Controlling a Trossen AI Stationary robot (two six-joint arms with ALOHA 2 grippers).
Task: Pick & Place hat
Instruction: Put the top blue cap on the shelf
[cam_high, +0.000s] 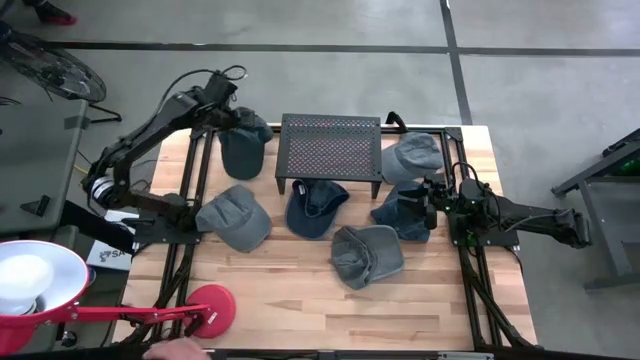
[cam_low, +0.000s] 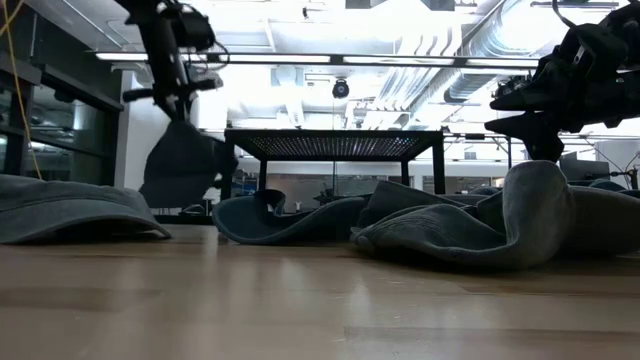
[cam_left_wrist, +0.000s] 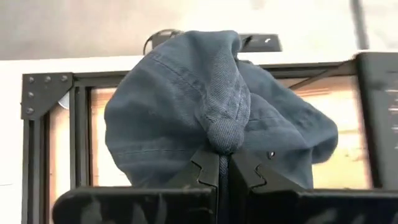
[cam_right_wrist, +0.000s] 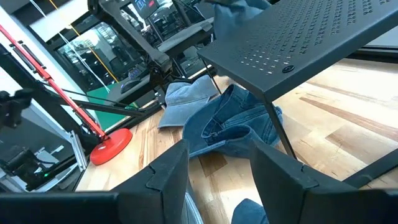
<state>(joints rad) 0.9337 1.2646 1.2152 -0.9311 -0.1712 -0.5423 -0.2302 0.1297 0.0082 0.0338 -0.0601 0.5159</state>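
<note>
Above the table's far-left corner, the left gripper is pinched fully closed on a fold of a dark hat, which hangs off the wood beside the left end of the mesh rack. Low view: hat dangles limp under the gripper, clear of the tabletop, left of the rack. Left arm runs from its base on the left edge diagonally up toward the far side, elbow bent, wrist tipped down over the hat. Left wrist view: serrated fingertips meet tight on bunched cloth, crown ballooning out beyond them.

Right arm lies low along the right side, reaching in from the right edge. Right gripper points toward the middle, hovering over a blue hat. Its fingers stand apart, nothing between them. Right wrist view looks under the rack at a denim hat and a lighter one.

Other hats on the wood: grey hat left of centre, navy hat just under the rack's near edge, grey-blue hat nearer the front, pale blue hat at the rack's right end. Red lamp base at front left.
</note>
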